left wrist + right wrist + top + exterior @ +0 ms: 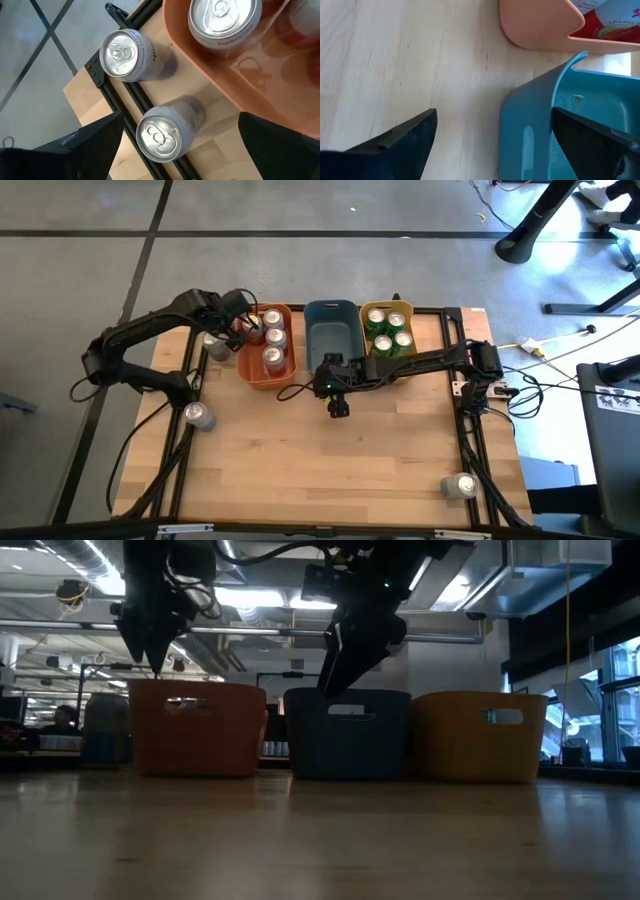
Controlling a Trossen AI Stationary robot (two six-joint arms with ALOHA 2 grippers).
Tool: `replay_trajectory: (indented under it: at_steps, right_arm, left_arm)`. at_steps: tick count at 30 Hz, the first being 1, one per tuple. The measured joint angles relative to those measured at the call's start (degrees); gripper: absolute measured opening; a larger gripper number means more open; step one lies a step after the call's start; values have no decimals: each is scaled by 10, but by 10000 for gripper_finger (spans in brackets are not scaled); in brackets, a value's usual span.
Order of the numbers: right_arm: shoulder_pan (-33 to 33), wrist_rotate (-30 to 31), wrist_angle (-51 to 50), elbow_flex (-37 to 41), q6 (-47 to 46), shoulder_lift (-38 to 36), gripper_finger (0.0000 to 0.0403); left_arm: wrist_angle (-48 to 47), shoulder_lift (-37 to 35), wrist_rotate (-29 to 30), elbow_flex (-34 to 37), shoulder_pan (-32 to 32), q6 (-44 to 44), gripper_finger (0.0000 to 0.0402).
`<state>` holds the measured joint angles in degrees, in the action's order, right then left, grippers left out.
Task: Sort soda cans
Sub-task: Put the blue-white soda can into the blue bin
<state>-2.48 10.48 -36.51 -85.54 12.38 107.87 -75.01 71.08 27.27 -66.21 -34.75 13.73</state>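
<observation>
The left gripper (243,326), jaws spread, hangs over two silver metal cans (159,137) at nine o'clock of the orange plastic bin (283,375); the right gripper (338,406), jaws spread too, holds nothing.

3 bins (331,330) abreast — cans (274,338) inside the outer two.

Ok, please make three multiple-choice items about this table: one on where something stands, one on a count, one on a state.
1. Where does the blue plastic bin stand?
A. between the orange plastic bin and the yellow plastic bin
B. left of the orange one
C. alone at the near edge

2. How many green aluminium cans stand in the yellow bin?
A. two
B. four
C. six

3. The right gripper is:
A. shut on a can
B. shut on a bin's rim
C. open and empty

Answers: 1 A, it is the middle of the row; 2 B, four silver tops show; 3 C, its fingers stand apart with nothing between them.
</observation>
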Motion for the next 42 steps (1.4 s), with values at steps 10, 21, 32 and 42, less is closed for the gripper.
replay_trajectory:
  at_steps: [10,21,32,42]
  right_arm:
    - [0,-10,17,0,5,0,387]
    - [0,-36,30,0,12,0,387]
    - [0,-37,30,0,11,0,387]
    - [-2,-36,-8,0,-15,-29,387]
  left_arm:
    - [3,21,-26,40,-64,-6,375]
    - [-39,110,-26,40,-112,-57,375]
    - [-36,127,-91,70,-135,-114,375]
    - [-14,127,-96,83,-132,-153,295]
